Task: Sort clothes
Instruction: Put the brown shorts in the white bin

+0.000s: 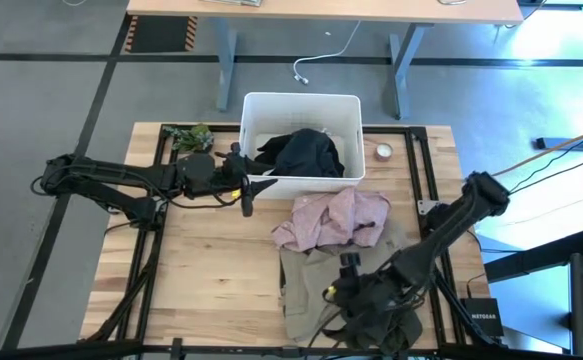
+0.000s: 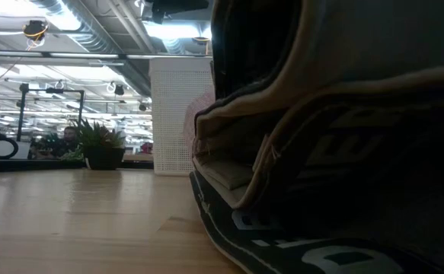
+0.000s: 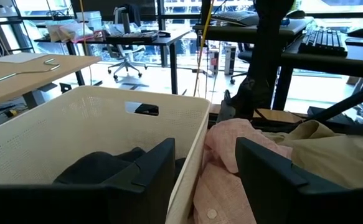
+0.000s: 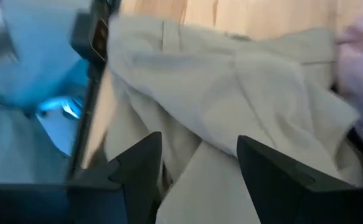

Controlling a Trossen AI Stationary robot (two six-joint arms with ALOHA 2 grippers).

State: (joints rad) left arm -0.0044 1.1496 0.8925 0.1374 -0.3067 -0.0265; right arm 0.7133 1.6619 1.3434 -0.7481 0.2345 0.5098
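— Wooden slatted table (image 1: 211, 260) carries what?
— White rectangular plastic bin (image 1: 301, 108) at the far edge, black garment (image 1: 306, 152) inside; beige khaki trousers (image 1: 316, 285) lie near the front, pale pink shirt (image 1: 333, 218) overlapping them.
— Grippers?
— Left gripper (image 1: 248, 192) hovers spread beside the bin; right gripper (image 4: 197, 163) gapes above the trousers.

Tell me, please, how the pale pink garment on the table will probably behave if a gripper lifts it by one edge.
The pale pink garment lies crumpled in soft folds, so it will probably hang limp and unfold. It looks thin, likely light. It overlaps the beige garment, so that might drag along.
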